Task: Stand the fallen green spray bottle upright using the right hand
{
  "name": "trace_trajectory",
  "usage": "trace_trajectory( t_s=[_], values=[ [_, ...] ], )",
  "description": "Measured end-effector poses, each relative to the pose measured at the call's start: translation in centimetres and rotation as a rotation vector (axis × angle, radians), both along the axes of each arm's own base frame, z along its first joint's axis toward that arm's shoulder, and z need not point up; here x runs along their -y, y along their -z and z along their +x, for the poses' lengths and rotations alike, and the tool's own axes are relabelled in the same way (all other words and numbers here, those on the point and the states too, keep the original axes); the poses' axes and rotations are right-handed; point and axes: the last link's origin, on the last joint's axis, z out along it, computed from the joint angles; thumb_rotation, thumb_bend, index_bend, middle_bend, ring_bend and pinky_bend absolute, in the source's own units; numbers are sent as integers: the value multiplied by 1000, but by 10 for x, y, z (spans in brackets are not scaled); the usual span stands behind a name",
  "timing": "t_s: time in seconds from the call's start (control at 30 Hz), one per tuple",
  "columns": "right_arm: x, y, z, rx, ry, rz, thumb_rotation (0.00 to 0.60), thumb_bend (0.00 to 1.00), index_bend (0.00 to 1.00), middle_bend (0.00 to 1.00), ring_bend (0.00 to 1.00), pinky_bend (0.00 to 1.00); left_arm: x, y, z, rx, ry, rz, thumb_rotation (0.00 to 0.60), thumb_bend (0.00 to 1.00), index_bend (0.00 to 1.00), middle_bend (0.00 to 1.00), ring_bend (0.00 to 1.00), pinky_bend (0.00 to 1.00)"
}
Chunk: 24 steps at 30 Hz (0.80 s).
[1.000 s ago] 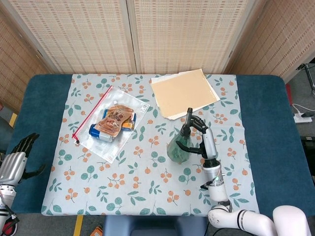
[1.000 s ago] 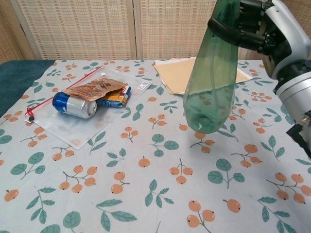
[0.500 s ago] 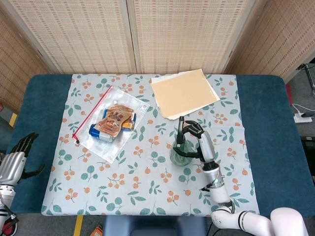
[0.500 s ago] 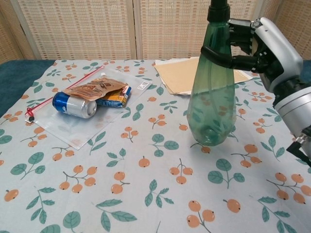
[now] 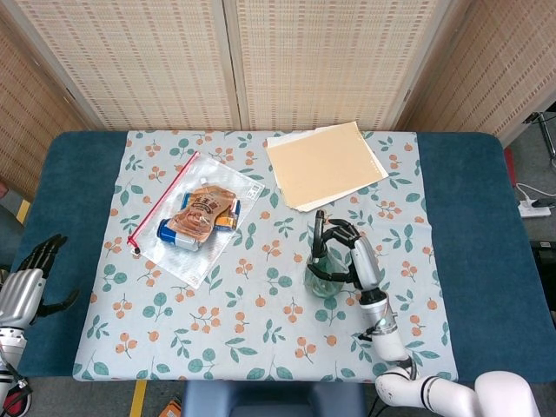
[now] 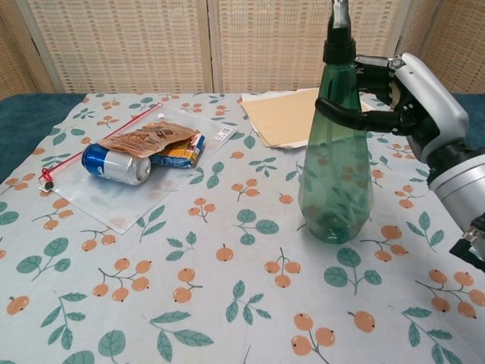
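The green spray bottle is held upright just above the floral tablecloth, right of centre. From above the green spray bottle shows its dark nozzle pointing up. My right hand grips the bottle's upper body from the right, fingers wrapped around it below the neck. In the head view the right hand sits just right of the bottle. My left hand hangs off the table's left edge, fingers apart, holding nothing.
A clear zip bag with a blue can and snack pouches lies at the left. A tan folder on white papers lies behind the bottle. Blue table surface borders the cloth.
The bottle has swung from tilted and lifted to upright, and its base has come down close to the cloth. My right hand lowered with it, still gripping. The left hand stayed put.
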Motion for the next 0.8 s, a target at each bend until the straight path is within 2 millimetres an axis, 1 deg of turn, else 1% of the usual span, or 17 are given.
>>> trace_trajectory(
  t_s=[0.53, 0.6, 0.67, 0.73, 0.8],
  values=[
    [-5, 6, -8, -38, -20, 11, 600, 189, 736, 598, 410, 235, 1, -1, -1, 3, -2, 7, 600, 260, 0, 0, 29, 150],
    [-6, 6, -9, -36, -20, 10, 600, 168, 724, 598, 409, 235, 1, -1, -1, 3, -2, 7, 600, 260, 0, 0, 29, 150],
    [-7, 6, -10, -35, -23, 10, 600, 116, 706, 598, 402, 236, 1, -1, -1, 3, -2, 7, 600, 260, 0, 0, 29, 151],
    [-8, 6, -11, -35, -28, 8, 600, 31, 679, 598, 387, 237, 1, -1, -1, 3, -2, 6, 600, 260, 0, 0, 29, 151],
    [-9, 6, -12, -35, -36, 10, 600, 1, 657, 598, 377, 237, 1, -1, -1, 3, -2, 6, 600, 260, 0, 0, 29, 151]
  ],
)
